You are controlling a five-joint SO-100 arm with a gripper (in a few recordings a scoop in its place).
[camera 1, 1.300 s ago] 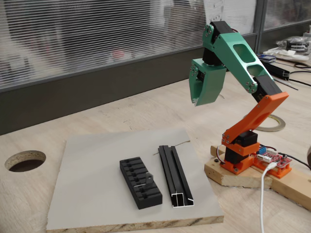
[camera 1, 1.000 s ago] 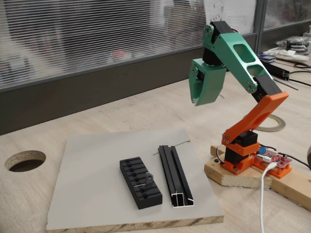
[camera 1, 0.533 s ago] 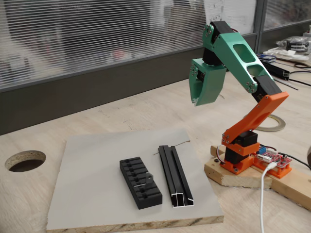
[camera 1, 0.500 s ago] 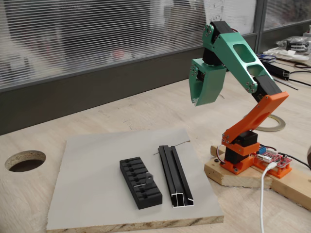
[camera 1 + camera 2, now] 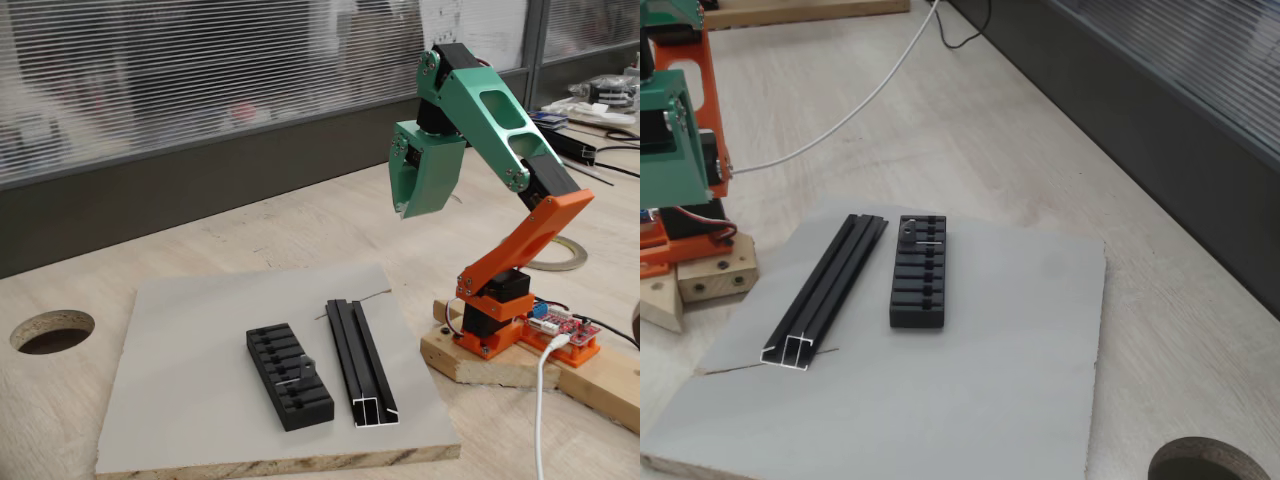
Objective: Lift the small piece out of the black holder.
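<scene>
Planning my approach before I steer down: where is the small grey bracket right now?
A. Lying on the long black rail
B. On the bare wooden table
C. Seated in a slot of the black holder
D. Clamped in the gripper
C: the small grey bracket sits in a slot of the black holder, while the gripper hangs high above the board, apart from it.

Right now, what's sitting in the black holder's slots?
One small piece stands in a slot near one end of the black holder; the other slots look bare. How deep it sits is hidden by the slot walls.
</scene>
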